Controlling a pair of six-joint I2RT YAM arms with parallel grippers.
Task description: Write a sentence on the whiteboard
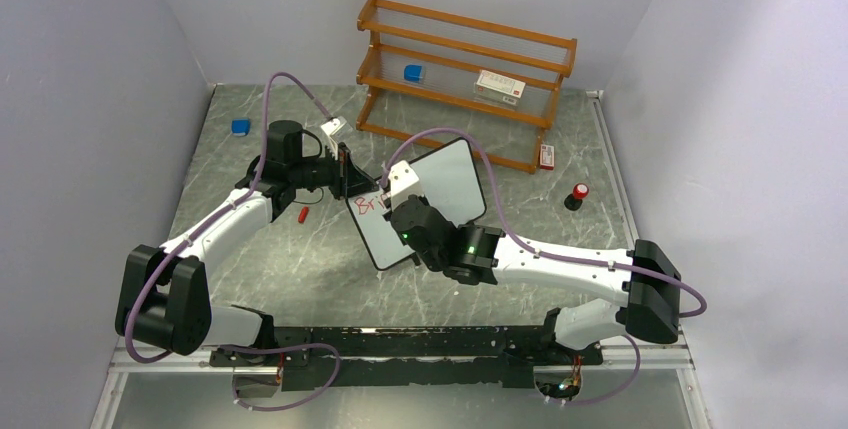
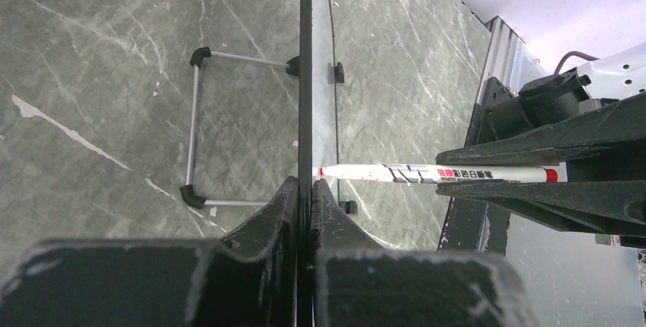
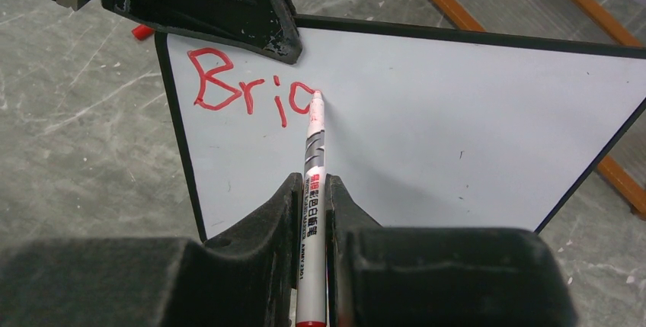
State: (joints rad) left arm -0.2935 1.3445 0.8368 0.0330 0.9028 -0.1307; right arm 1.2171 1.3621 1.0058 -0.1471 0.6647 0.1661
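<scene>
The whiteboard (image 1: 446, 175) stands tilted mid-table, black-framed, with red letters "Bric" (image 3: 245, 89) near its upper left corner. My left gripper (image 1: 343, 171) is shut on the board's top edge; in the left wrist view the board (image 2: 305, 75) runs edge-on between the closed fingers (image 2: 305, 187), its wire stand (image 2: 195, 130) behind. My right gripper (image 3: 311, 184) is shut on a white whiteboard marker (image 3: 314, 144). The marker's red tip touches the board just right of the last letter. From the left wrist view the marker (image 2: 442, 174) meets the board's face from the right.
An orange wooden shelf (image 1: 465, 79) stands at the back, holding a blue block (image 1: 413, 73) and a white box (image 1: 499, 87). On the table lie a blue block (image 1: 241, 127), a red cap (image 1: 302, 214), a small red-white box (image 1: 546, 156) and a red-topped black object (image 1: 577, 196).
</scene>
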